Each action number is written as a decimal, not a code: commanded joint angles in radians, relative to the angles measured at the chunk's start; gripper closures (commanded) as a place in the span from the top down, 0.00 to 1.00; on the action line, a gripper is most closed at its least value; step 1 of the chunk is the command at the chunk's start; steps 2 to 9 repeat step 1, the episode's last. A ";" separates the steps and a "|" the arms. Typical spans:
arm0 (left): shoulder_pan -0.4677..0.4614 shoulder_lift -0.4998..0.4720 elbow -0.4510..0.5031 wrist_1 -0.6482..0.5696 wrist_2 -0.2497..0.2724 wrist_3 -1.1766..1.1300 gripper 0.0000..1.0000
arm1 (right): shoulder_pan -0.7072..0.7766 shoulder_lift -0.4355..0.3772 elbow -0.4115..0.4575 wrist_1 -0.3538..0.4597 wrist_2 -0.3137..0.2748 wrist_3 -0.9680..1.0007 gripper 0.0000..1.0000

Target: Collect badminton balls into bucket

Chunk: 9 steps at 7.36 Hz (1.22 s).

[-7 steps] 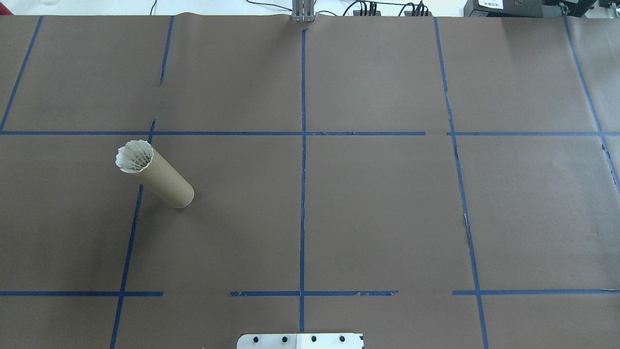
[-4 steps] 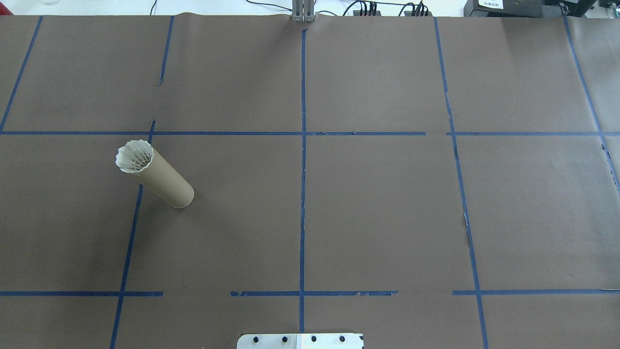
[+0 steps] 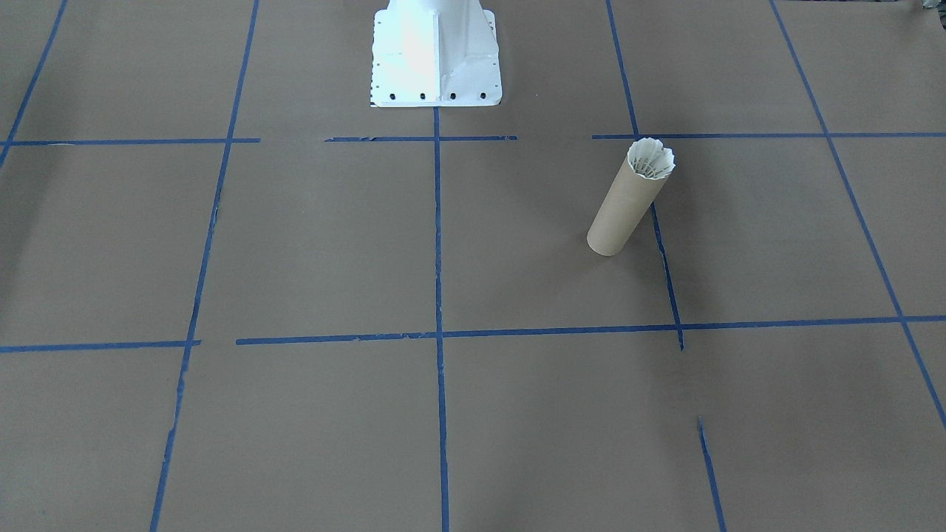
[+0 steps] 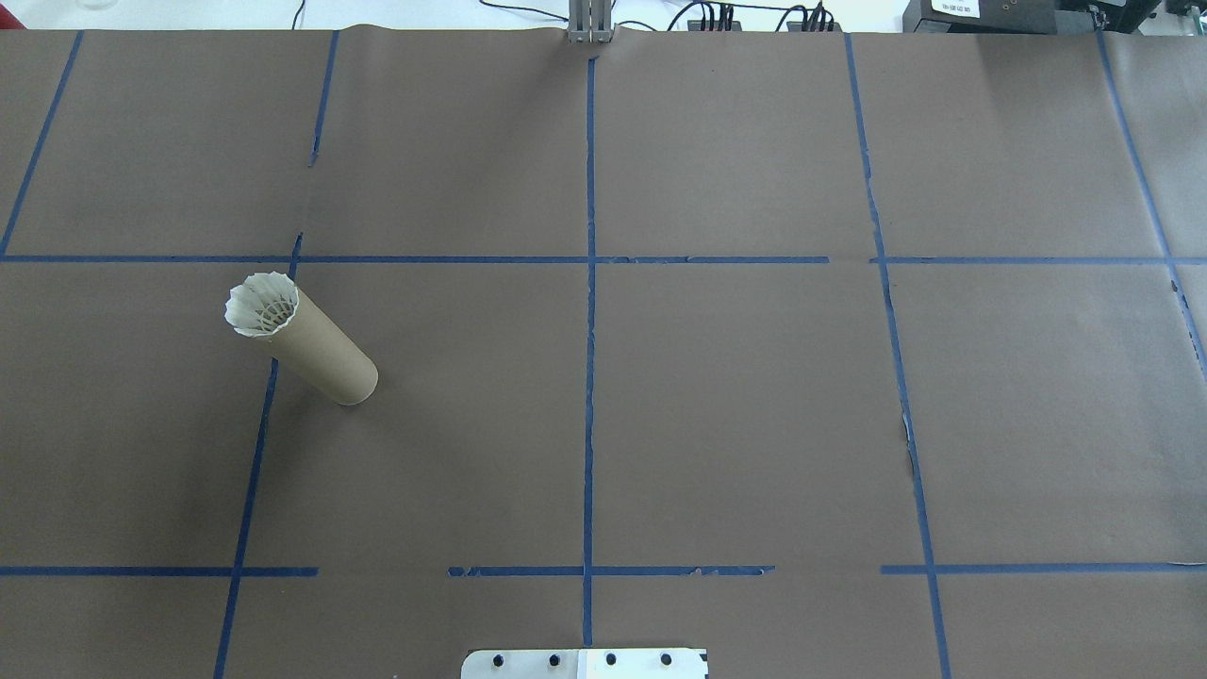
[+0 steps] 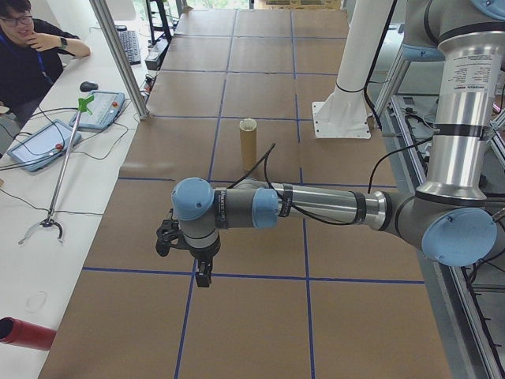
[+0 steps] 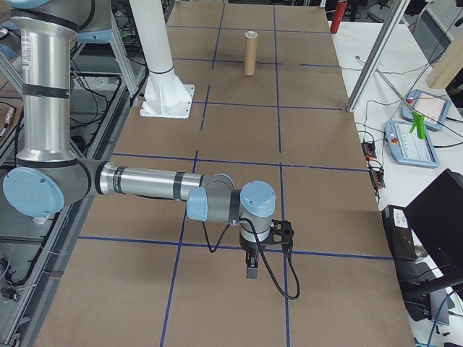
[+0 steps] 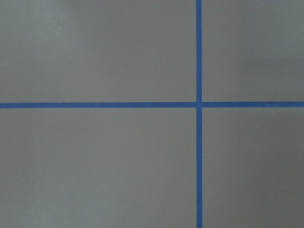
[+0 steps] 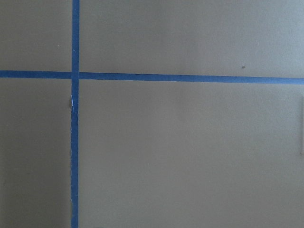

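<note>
Upright: cardboard tube (image 4: 322, 356) | feathered shuttlecock (image 4: 261, 304) in round mouth | left claw (image 5: 203, 274), right claw (image 6: 252, 270) grip unclear

No text, label or number is legible in any view.

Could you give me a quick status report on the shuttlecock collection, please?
Left gripper and right gripper away from the tube, open or shut unclear. Shuttlecock seated in upright cardboard tube, feathers at the mouth. No loose shuttlecocks visible on the table.
</note>
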 commanded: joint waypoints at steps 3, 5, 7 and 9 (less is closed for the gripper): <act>-0.001 0.000 0.000 0.000 0.001 0.000 1.00 | 0.000 0.000 0.000 0.000 0.000 0.000 1.00; -0.001 0.000 0.000 0.000 0.001 0.000 1.00 | 0.000 0.000 0.000 0.000 0.000 0.000 1.00; -0.001 0.000 0.000 0.000 0.001 0.000 1.00 | 0.000 0.000 0.000 0.000 0.000 0.000 1.00; -0.001 0.000 0.000 0.000 0.001 0.000 1.00 | 0.000 0.000 0.000 0.000 0.000 0.000 1.00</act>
